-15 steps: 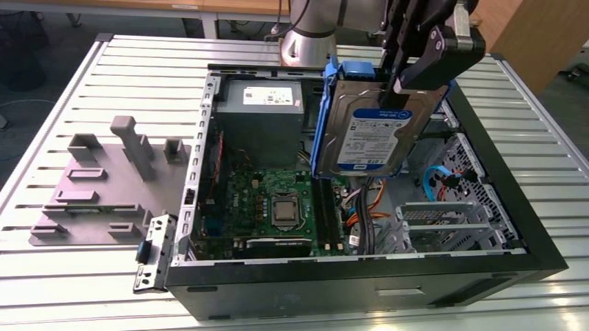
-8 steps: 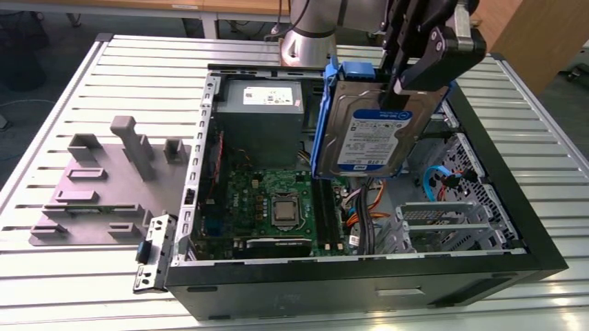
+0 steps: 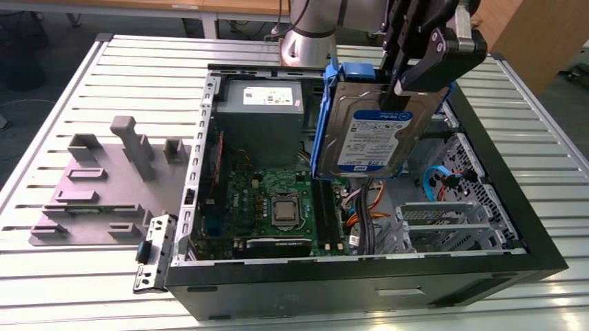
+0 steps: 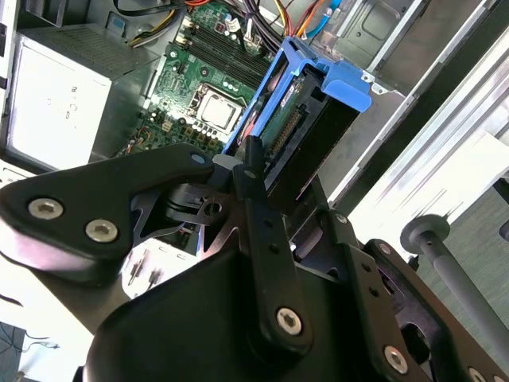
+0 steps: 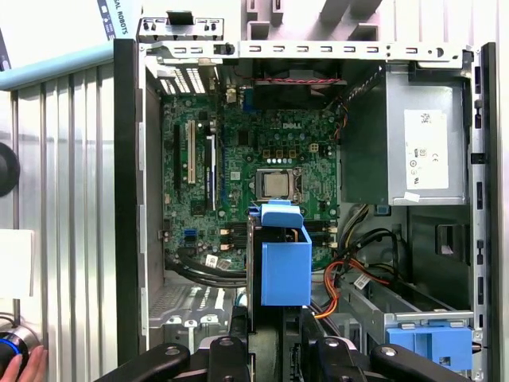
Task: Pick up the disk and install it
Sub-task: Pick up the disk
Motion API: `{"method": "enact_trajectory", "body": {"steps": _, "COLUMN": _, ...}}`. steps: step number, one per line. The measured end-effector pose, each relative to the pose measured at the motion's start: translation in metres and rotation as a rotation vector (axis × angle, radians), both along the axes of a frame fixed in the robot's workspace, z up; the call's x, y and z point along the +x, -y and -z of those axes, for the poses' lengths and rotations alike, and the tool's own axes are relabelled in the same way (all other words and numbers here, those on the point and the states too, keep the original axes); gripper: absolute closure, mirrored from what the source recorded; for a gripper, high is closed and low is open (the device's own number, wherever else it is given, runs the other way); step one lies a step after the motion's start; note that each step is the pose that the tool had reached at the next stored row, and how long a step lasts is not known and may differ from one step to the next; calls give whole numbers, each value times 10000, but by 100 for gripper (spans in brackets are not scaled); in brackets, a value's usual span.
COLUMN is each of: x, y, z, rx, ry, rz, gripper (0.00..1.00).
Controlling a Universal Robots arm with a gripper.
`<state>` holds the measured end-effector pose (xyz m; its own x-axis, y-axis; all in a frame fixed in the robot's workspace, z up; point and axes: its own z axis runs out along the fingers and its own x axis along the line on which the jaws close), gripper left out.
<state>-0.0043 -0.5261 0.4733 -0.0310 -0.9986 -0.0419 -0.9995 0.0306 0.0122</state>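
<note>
Aloft, disk (image 3: 368,141) label-side in the exterior view

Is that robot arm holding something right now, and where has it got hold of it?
Yes. The gripper holds the disk by its upper end, the jaws pinching its flat faces, with the disk hanging upright above the open computer case.

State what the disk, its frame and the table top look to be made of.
The disk looks like bare silver metal with a dull sheen, under a white-and-blue label, seemingly paper. The frame is likely plastic, going by its even, moulded blue colour. The table is probably aluminium: pale ribbed slats that glint.
</note>
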Motion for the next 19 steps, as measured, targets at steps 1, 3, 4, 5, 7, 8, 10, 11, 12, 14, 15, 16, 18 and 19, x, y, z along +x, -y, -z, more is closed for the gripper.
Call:
{"method": "enact_trajectory", "body": {"steps": 1, "x": 0, "y": 0, "z": 0, "rx": 0, "ry": 0, "rz": 0, "gripper": 65}}
{"method": "enact_trajectory", "body": {"steps": 3, "x": 0, "y": 2, "z": 0, "rx": -1, "ry": 0, "rz": 0, "gripper": 65}}
{"method": "enact_trajectory", "body": {"steps": 4, "x": 0, "y": 6, "z": 0, "rx": 1, "ry": 0, "rz": -1, "gripper": 65}}
{"method": "enact_trajectory", "body": {"steps": 5, "x": 0, "y": 11, "z": 0, "rx": 0, "ry": 0, "rz": -1, "gripper": 65}}
{"method": "enact_trajectory", "body": {"steps": 7, "x": 2, "y": 30, "z": 0, "rx": 0, "ry": 0, "rz": -2, "gripper": 65}}
{"method": "enact_trajectory", "body": {"steps": 8, "x": 2, "y": 43, "z": 0, "rx": 0, "ry": 0, "rz": -1, "gripper": 65}}
{"method": "enact_trajectory", "body": {"steps": 10, "x": 3, "y": 75, "z": 0, "rx": 0, "ry": 0, "rz": 0, "gripper": 65}}
{"method": "enact_trajectory", "body": {"steps": 11, "x": 5, "y": 95, "z": 1, "rx": 1, "ry": 0, "rz": 0, "gripper": 65}}
{"method": "enact_trajectory", "body": {"steps": 12, "x": 7, "y": 119, "z": 1, "rx": 0, "ry": 0, "rz": 0, "gripper": 65}}
{"method": "enact_trajectory", "body": {"steps": 14, "x": 12, "y": 170, "z": 1, "rx": -1, "ry": 0, "rz": 0, "gripper": 65}}
{"method": "enact_trajectory", "body": {"steps": 15, "x": 15, "y": 195, "z": 1, "rx": 1, "ry": 0, "rz": 0, "gripper": 65}}
{"method": "enact_trajectory", "body": {"steps": 16, "x": 17, "y": 221, "z": 2, "rx": 1, "ry": 0, "rz": 0, "gripper": 65}}
{"method": "enact_trajectory", "body": {"steps": 18, "x": 21, "y": 266, "z": 2, "rx": 0, "ry": 0, "rz": 0, "gripper": 65}}
{"method": "enact_trajectory", "body": {"steps": 19, "x": 23, "y": 286, "z": 2, "rx": -1, "ry": 0, "rz": -1, "gripper": 65}}
